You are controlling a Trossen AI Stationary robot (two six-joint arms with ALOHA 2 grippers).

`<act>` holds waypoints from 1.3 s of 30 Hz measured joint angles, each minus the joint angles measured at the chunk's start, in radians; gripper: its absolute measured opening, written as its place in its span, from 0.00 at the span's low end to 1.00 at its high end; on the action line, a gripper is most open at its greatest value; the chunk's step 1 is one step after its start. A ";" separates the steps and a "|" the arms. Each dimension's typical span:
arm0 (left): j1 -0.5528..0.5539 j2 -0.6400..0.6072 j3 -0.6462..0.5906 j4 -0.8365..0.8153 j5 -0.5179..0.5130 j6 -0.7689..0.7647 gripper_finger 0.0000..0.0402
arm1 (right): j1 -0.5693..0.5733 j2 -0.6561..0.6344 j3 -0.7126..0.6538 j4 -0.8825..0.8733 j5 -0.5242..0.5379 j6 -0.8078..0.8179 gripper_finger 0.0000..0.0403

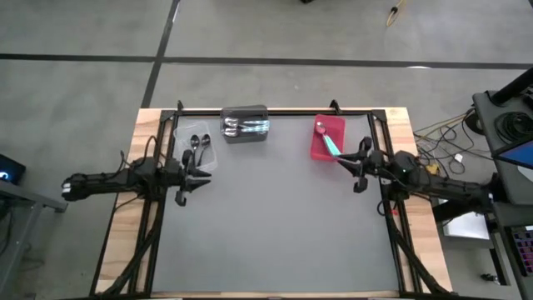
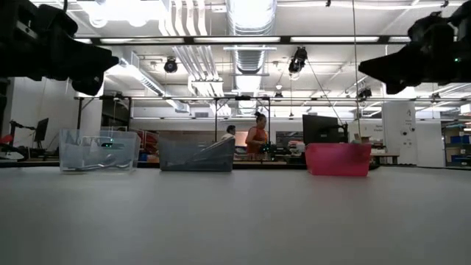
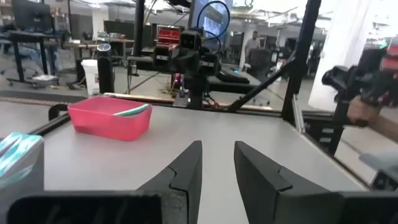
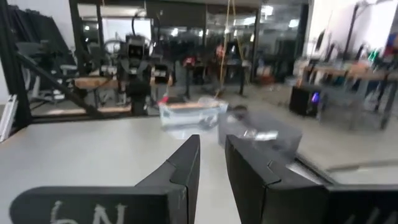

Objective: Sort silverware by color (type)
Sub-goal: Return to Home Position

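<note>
Teal-handled silverware (image 1: 331, 143) is seen in the red bin (image 1: 316, 153), black spoons (image 1: 196, 144) in the clear bin (image 1: 211, 160), silver spoons (image 1: 242, 127) in the dark grey bin (image 1: 244, 140). Left pincer (image 3: 217, 146) and right pincer (image 4: 211, 138) are narrowly parted and empty. Light, stiff, slippery spoons are judged best pinched mid-handle.

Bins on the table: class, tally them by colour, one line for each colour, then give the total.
Clear bin: 1
Dark grey bin: 1
Red bin: 1
Total: 3
</note>
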 joint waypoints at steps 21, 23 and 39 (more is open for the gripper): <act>0.002 0.059 -0.008 -0.007 -0.177 0.126 0.19 | 0.000 0.005 0.000 -0.180 0.115 0.036 0.17; 0.003 0.069 -0.008 -0.007 -0.177 0.127 0.19 | 0.000 0.016 0.000 -0.180 0.115 0.153 0.17; 0.002 0.115 -0.009 -0.007 -0.178 0.127 0.19 | 0.072 -0.099 0.002 -0.182 0.054 0.136 0.17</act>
